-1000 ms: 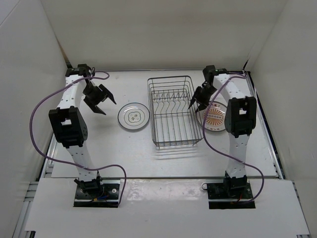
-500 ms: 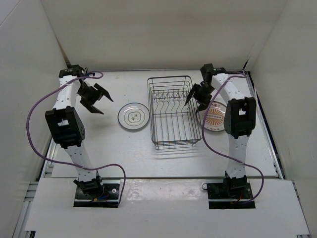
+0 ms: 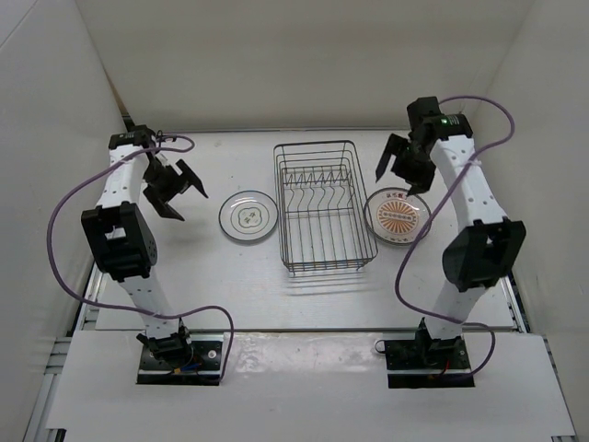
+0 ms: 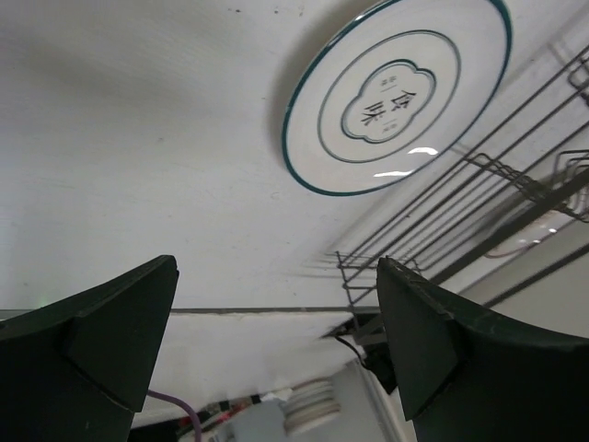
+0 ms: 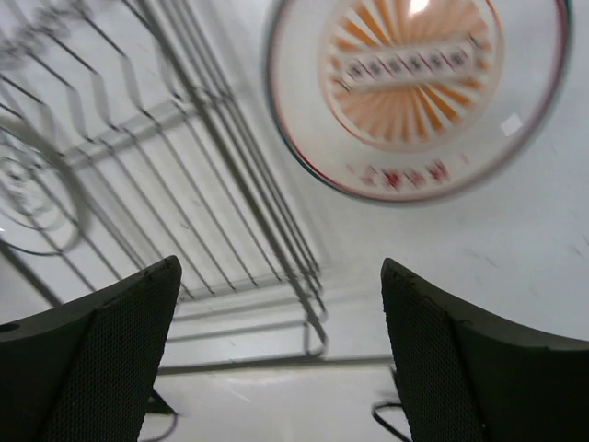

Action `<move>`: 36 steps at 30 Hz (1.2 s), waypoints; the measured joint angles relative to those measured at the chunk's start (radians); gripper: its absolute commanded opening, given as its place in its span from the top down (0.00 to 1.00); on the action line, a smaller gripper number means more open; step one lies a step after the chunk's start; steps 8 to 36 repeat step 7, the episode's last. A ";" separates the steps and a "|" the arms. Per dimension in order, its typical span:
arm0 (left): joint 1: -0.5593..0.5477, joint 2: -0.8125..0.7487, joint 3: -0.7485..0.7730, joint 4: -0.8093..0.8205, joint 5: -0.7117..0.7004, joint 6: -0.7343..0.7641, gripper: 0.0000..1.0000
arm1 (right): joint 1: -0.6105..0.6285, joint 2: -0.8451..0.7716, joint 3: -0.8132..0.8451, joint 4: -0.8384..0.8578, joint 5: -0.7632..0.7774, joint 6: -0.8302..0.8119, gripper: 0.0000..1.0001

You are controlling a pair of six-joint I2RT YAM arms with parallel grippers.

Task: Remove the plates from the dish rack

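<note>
Dish rack (image 3: 322,207) bare. Grey-motif plate (image 3: 248,217) lies left of rack, orange plate (image 3: 397,215) right; 3rd unseen. Left gripper (image 3: 184,195), right gripper (image 3: 396,177) both agape, empty. Unloading likely finished; next: withdraw both

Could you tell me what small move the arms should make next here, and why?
Probably draw both arms back toward their bases. The dish rack shows no plate between its prongs, the grey-motif plate lies flat on the table to its left, the orange sunburst plate to its right, and the left gripper and right gripper are open and empty, so nothing seems left to lift.
</note>
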 measured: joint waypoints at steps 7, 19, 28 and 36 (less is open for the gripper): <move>-0.032 -0.285 -0.252 0.032 -0.121 0.035 0.00 | -0.024 -0.206 -0.273 -0.053 0.110 -0.072 0.10; -0.032 -0.285 -0.252 0.032 -0.121 0.035 0.00 | -0.024 -0.206 -0.273 -0.053 0.110 -0.072 0.10; -0.032 -0.285 -0.252 0.032 -0.121 0.035 0.00 | -0.024 -0.206 -0.273 -0.053 0.110 -0.072 0.10; -0.032 -0.285 -0.252 0.032 -0.121 0.035 0.00 | -0.024 -0.206 -0.273 -0.053 0.110 -0.072 0.10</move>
